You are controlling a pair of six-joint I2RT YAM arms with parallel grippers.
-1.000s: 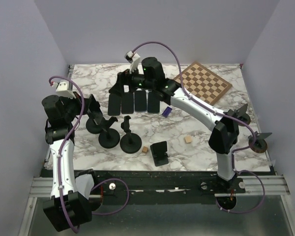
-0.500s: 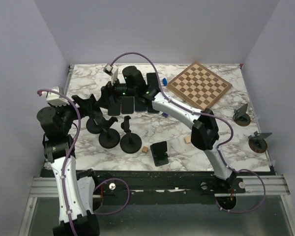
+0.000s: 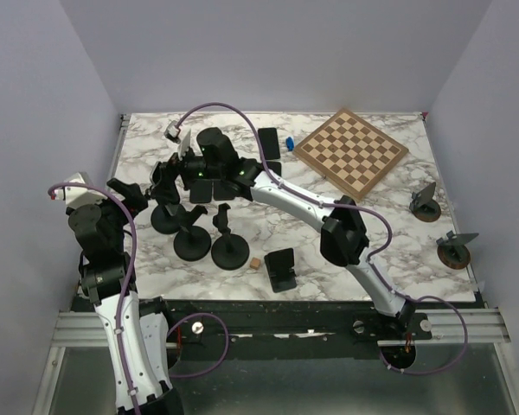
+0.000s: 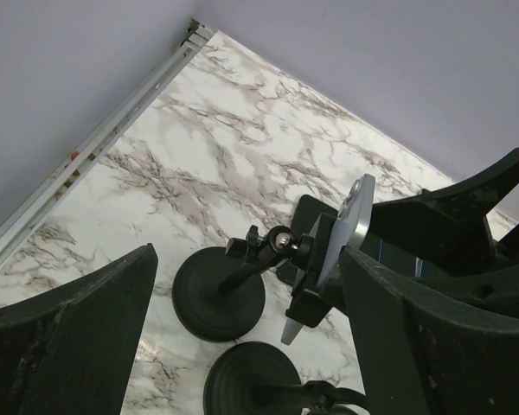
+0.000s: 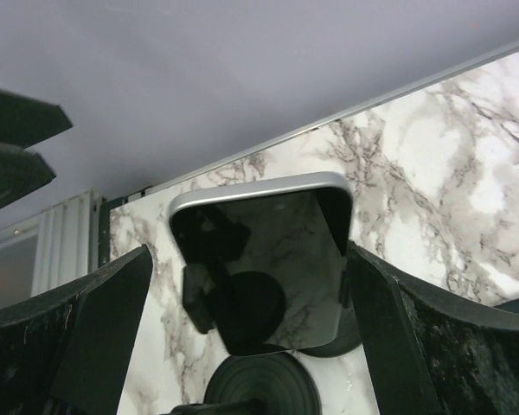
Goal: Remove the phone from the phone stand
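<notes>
A phone [image 5: 259, 259] with a silver frame and a dark screen sits clamped upright in a black phone stand [image 4: 218, 294] with a round base [image 3: 166, 219]. My right gripper [image 5: 246, 259] is open and the phone stands between its fingers [image 5: 415, 346], with the right finger close to the phone's edge. In the top view this gripper [image 3: 169, 173] hangs over the stand and hides most of the phone. The left wrist view shows the phone [image 4: 350, 226] edge-on. My left gripper [image 4: 246, 285] is open and empty, back at the table's left side [image 3: 125, 192].
Two more round-based stands [image 3: 192, 245] [image 3: 230, 251] rise beside the first. Dark phones [image 3: 200, 192] lie flat behind them. A checkerboard [image 3: 350, 149] is at the back right, a small black stand [image 3: 281, 268] and a wooden cube [image 3: 255, 262] near the front, and two small stands [image 3: 454, 251] at the right edge.
My left gripper has gone from shut to open and drawn back to the left. The right arm has swung left across the table, bringing its open fingers around the phone on the stand.
</notes>
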